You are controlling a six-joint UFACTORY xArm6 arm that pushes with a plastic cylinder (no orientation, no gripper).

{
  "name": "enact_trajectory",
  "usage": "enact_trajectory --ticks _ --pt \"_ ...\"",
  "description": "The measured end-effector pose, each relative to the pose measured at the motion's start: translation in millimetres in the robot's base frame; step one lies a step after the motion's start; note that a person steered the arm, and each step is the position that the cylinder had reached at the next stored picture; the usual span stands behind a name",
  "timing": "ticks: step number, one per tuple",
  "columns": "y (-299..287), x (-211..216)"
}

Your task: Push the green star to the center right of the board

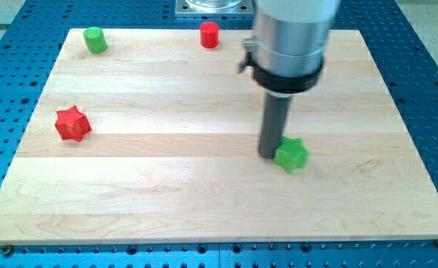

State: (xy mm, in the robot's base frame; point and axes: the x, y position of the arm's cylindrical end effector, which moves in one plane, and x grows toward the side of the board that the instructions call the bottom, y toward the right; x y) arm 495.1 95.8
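The green star (292, 155) lies on the wooden board (204, 193), right of the middle and a little below mid-height. My tip (269, 154) rests on the board right against the star's left side, touching it. The dark rod rises from there to the silver arm body (290, 37) at the view's top.
A red star (72, 123) lies at the board's left. A green cylinder (94, 39) stands at the top left corner. A red cylinder (209, 34) stands at the top edge, left of the arm. Blue perforated table (427, 89) surrounds the board.
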Motion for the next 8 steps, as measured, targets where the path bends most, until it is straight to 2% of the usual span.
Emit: enact_trajectory --ticks 1,3,5,6,7,8 --pt "17 0" --pt "-4 0" --pt "13 42" --pt "47 30" --pt "54 -6" --pt "60 -21"
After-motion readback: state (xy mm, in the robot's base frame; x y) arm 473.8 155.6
